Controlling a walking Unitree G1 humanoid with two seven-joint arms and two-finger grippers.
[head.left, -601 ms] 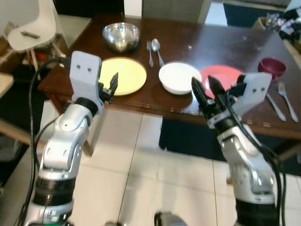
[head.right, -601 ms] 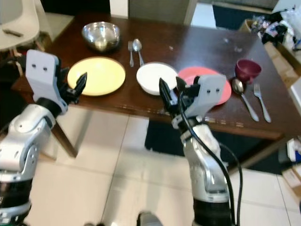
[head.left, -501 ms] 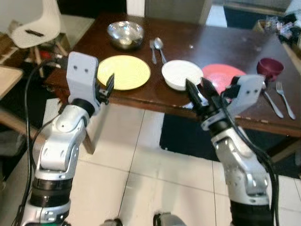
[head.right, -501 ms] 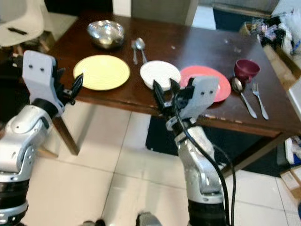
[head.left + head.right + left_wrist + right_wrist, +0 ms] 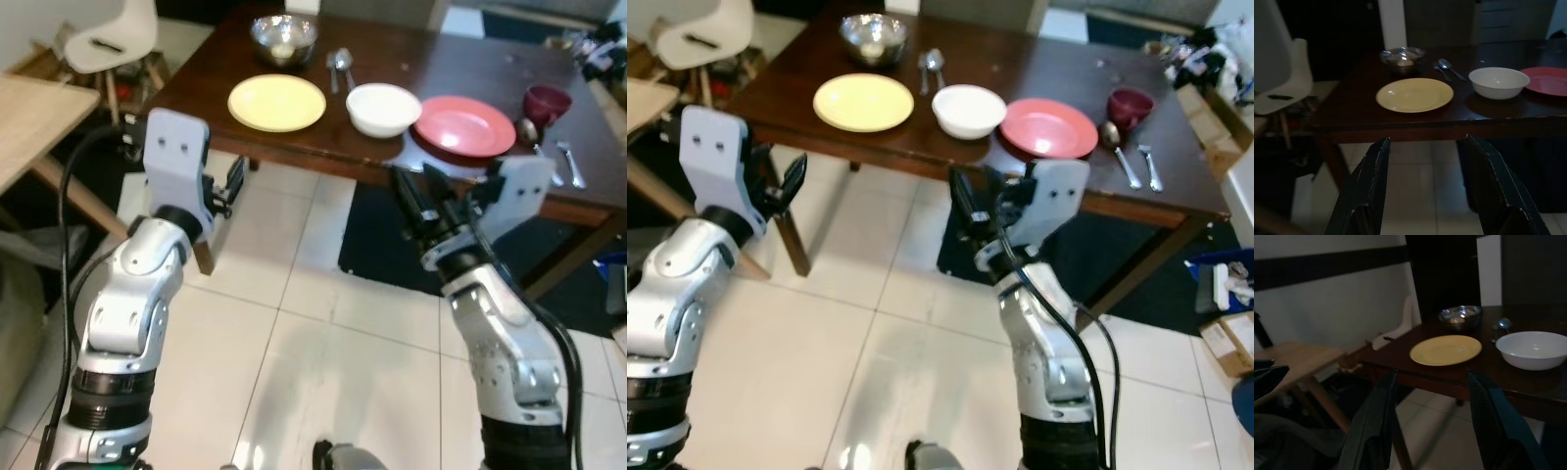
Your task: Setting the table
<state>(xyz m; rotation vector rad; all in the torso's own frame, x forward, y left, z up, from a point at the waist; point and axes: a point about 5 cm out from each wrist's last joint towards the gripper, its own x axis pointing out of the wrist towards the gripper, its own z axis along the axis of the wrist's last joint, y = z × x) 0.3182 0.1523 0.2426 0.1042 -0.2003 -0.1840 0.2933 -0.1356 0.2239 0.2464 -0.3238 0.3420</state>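
A dark wooden table [image 5: 216,73] stands ahead of me across a stretch of tiled floor. On it lie a yellow plate [image 5: 277,102], a white bowl [image 5: 383,108], a red plate [image 5: 465,125], a steel bowl [image 5: 283,37], and a fork and spoon [image 5: 339,67] behind the white bowl. A maroon bowl [image 5: 546,101] and more cutlery [image 5: 568,162] sit at the right end. My left gripper [image 5: 233,181] and right gripper [image 5: 419,196] hang over the floor, short of the table's near edge. Both are open and hold nothing. The left wrist view looks between the left gripper's [image 5: 1427,142] fingers at the yellow plate [image 5: 1414,94].
A light wooden table [image 5: 29,117] is close on my left, with a white chair [image 5: 113,39] behind it. A dark rug [image 5: 382,245] lies under the table's right half. Boxes and clutter [image 5: 1225,294] stand at the far right.
The whole view has pulled back: the table now lies farther off and higher in the picture, with more floor before me. Both grippers stay open and empty.
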